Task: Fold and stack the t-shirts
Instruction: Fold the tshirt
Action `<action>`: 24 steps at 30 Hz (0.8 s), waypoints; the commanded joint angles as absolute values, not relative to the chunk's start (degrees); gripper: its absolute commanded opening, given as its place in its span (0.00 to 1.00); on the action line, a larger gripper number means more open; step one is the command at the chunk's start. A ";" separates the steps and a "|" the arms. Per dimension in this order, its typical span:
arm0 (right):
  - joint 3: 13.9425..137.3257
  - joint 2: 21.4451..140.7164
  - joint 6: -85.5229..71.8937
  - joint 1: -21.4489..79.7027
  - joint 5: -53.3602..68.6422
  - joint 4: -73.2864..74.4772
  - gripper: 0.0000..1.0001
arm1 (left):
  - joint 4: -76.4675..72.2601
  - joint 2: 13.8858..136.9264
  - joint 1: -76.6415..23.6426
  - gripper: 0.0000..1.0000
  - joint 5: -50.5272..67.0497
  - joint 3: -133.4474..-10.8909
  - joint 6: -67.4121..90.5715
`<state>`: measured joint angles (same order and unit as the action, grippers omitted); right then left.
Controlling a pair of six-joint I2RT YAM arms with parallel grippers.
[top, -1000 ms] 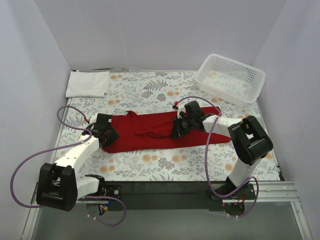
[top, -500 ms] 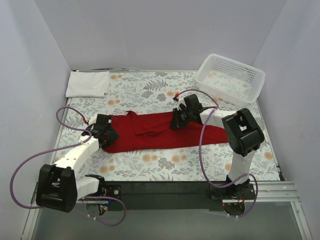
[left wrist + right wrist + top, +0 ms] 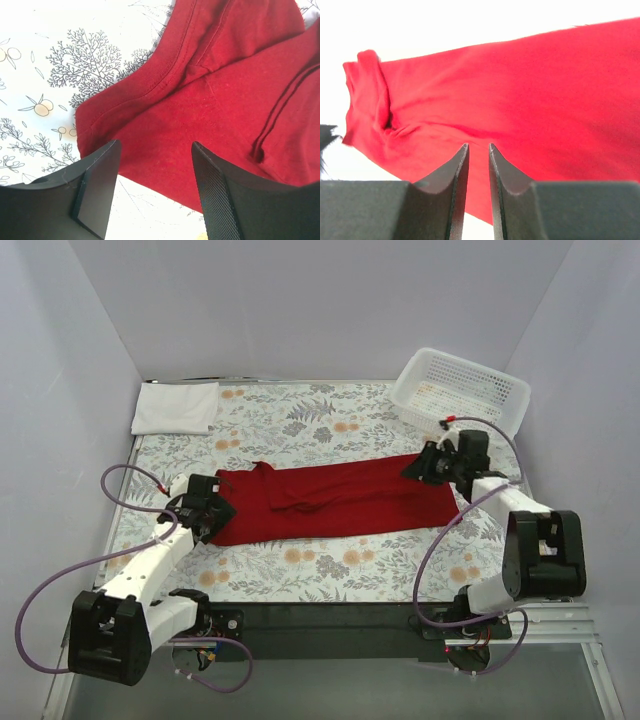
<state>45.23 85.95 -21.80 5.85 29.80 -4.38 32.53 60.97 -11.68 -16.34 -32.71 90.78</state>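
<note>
The deep red t-shirt [image 3: 330,502] is lying flat across the middle of the table [image 3: 330,575], seemingly spread for folding, the left gripper [image 3: 155,146] hanging wide apart and the right gripper [image 3: 478,146] barely parted, both empty, at its ends

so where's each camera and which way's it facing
Top external: above, behind the bases, looking down on table, red t-shirt, white t-shirt, basket; both arms show.
Left wrist: on the left arm, looking down at the shirt's end; left hand shows, open.
Right wrist: on the right arm, looking low along the shirt; right hand shows, barely parted.
All share the red t-shirt.
</note>
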 commanded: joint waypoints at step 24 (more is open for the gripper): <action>15.73 74.19 -32.35 -37.35 36.74 -9.24 0.33 | 38.93 61.80 -0.09 0.43 -9.74 -25.30 105.91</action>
<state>16.34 77.17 -34.74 -36.49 42.30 -10.83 29.89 62.11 -0.10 -9.43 -26.98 103.81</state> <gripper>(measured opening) 0.324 0.420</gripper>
